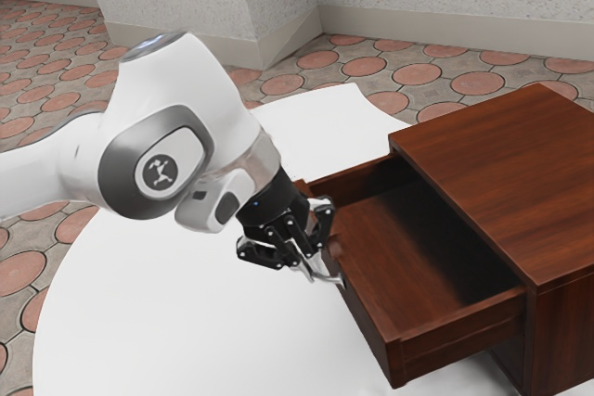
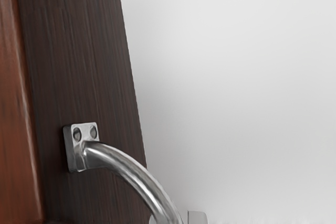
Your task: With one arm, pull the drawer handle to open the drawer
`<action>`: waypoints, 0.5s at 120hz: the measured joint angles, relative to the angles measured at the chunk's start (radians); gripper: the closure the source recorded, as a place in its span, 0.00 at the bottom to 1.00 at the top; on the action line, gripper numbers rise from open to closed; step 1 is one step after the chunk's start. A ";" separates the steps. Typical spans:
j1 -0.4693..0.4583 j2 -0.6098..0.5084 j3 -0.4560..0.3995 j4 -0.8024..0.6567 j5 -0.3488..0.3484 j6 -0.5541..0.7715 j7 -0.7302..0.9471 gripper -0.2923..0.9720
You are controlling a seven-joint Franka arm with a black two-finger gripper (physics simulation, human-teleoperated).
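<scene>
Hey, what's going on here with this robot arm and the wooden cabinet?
The white robot arm has its hand at the curved metal handle on the front of the drawer. The drawer stands well out of the dark wooden cabinet, so it is already open. The cabinet sits on a white round table.
</scene>
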 joint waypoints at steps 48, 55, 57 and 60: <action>-0.029 -0.100 0.051 -0.120 0.009 0.023 0.029 0.88; -0.028 -0.109 0.052 -0.129 0.008 0.024 0.036 0.88; -0.028 -0.110 0.053 -0.131 0.007 0.025 0.038 0.89; -0.028 -0.111 0.053 -0.132 0.006 0.026 0.040 0.89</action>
